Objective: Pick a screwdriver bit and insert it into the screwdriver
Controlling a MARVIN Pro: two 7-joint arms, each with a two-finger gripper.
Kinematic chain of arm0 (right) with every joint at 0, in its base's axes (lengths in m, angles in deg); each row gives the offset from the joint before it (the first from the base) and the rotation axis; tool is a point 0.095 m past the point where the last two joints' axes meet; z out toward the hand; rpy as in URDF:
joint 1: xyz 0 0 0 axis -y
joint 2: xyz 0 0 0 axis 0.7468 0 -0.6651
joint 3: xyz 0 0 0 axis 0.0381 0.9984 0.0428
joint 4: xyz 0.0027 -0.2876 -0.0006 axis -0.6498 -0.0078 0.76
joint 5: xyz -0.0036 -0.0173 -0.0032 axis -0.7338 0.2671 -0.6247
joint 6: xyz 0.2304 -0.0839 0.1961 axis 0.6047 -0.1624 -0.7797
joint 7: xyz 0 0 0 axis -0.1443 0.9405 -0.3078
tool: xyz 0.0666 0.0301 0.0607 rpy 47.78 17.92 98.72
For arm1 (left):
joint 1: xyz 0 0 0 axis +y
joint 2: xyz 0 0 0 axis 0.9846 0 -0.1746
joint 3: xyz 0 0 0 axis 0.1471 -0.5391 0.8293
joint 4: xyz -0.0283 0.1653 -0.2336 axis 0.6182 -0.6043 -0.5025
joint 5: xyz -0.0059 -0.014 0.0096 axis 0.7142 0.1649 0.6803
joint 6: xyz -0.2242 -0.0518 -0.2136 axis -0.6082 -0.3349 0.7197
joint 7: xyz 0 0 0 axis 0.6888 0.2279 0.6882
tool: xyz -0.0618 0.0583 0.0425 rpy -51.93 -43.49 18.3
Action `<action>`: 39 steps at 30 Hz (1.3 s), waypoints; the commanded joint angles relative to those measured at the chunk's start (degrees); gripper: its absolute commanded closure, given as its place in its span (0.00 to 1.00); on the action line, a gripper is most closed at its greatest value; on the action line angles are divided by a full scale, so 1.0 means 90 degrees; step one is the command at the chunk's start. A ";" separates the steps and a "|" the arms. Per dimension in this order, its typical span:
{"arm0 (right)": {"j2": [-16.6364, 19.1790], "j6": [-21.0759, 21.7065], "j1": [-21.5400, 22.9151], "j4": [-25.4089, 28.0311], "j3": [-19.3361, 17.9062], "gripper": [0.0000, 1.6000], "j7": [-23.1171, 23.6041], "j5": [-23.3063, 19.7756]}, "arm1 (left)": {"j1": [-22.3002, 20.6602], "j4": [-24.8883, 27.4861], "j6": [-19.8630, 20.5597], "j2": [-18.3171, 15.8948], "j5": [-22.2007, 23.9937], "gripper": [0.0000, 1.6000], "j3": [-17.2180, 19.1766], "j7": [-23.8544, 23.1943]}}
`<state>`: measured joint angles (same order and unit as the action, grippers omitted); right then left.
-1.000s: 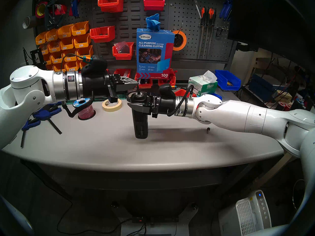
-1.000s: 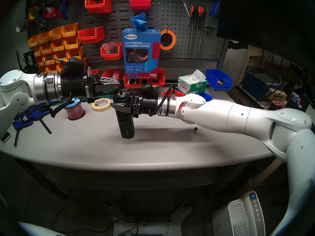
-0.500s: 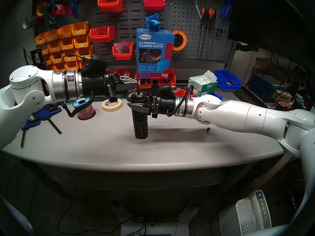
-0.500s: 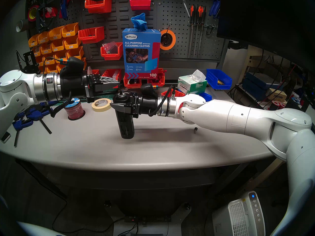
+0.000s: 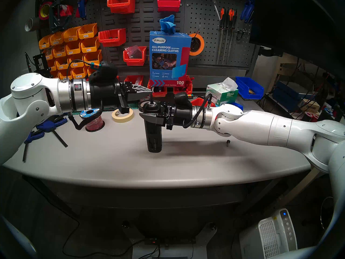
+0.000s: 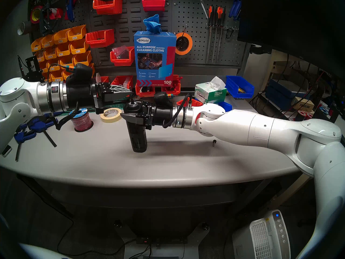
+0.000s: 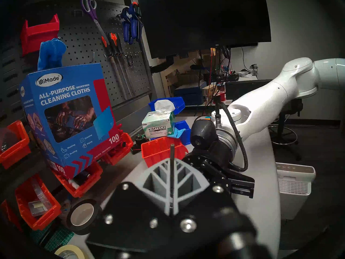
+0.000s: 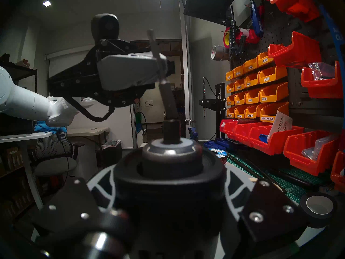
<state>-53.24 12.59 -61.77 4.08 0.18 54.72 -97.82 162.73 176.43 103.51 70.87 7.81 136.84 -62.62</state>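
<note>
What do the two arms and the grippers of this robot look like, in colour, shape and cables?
Both arms are glossy white rounded shells ending in silver metal wrist rings and black housings. Each black gripper, the left gripper and the right gripper, has two wedge-shaped grey fingers with a branching rib pattern. A braided black cable loops along the right wrist, and a black dome-shaped camera sits on it.

Cloth box [image 5: 170, 55] – "UniMade"; tissue box [image 5: 223, 96] – "KIMTECH".
</note>
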 commanded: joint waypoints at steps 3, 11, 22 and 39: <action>0.0013 0.0028 0.0045 0.0012 -0.0036 0.73 0.0070 -0.0045 | -0.0126 -0.0014 -0.0076 0.0045 0.0054 1.00 0.0151 -0.0030; 0.0007 0.0040 0.0063 0.0003 -0.0021 0.73 0.0119 -0.0061 | -0.0024 -0.0060 -0.0066 0.0015 0.0062 1.00 0.0238 -0.0177; 0.0017 0.0024 0.0068 0.0026 -0.0017 0.73 0.0097 -0.0075 | 0.0158 -0.0057 -0.0025 -0.0001 0.0049 1.00 0.0477 -0.0232; 0.0042 0.0020 0.0071 0.0064 -0.0012 0.73 0.0130 -0.0092 | 0.0051 -0.0072 -0.0064 -0.0001 -0.0006 1.00 0.0360 -0.0207</action>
<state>-53.06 12.80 -61.74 4.29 0.51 55.85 -98.64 164.69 175.62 103.60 70.81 7.78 139.07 -64.78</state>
